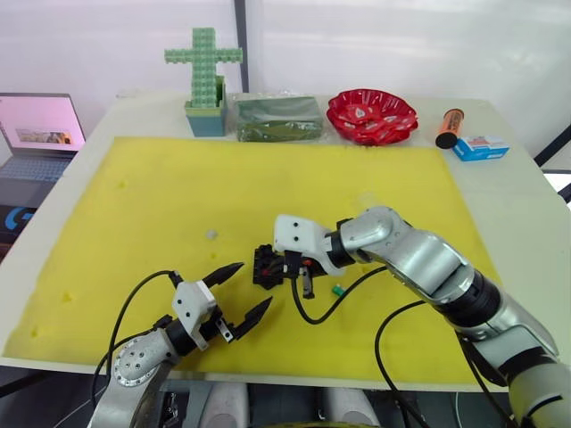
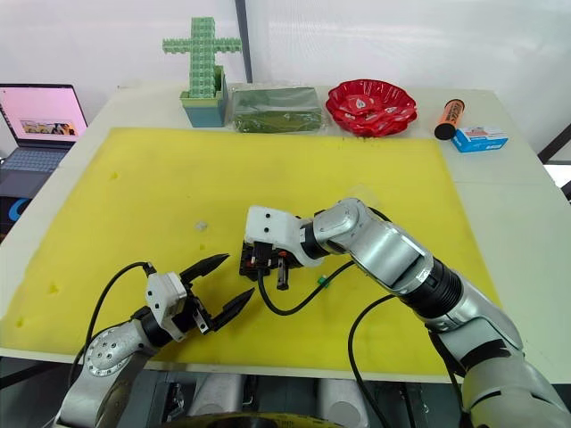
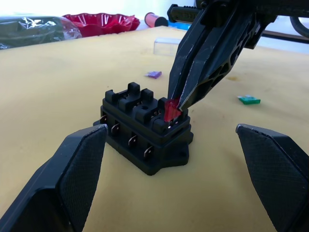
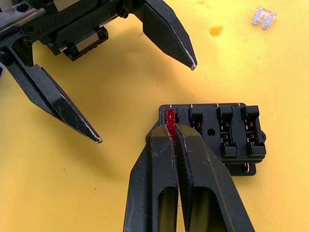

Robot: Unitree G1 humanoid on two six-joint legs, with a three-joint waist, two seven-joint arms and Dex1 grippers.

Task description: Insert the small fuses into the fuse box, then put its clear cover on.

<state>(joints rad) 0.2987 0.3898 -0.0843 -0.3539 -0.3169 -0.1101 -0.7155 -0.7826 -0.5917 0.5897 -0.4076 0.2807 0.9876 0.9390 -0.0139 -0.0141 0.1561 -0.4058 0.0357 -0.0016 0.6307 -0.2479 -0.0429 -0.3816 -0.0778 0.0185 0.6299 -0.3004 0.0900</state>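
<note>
The first step is in hand: the right gripper (image 4: pixel 172 133) is pinching the red fuse (image 4: pixel 170 117) between its closed fingers and holding it over the end slot of the fuse box (image 4: pixel 219 135), the fuse's lower end just meeting the slot's mouth. The box is sitting on the yellow mat (image 1: pixel 268 192) near its middle, its other three slots looking empty. The left gripper (image 1: pixel 234 292) is hanging just beside the box with its fingers spread wide, gripping nothing. The green fuse (image 3: pixel 248 100) and purplish fuse (image 3: pixel 154 74) are lying loose on the mat beyond the box, the whitish fuse (image 4: pixel 263 17) is resting apart on the mat, and the clear cover (image 3: pixel 166 46) is lying farther back. The next move seems to call for a straight downward push, keeping the fuse's blades lined up with the slot contacts; the box is light, so the left gripper may need to steady it.
</note>
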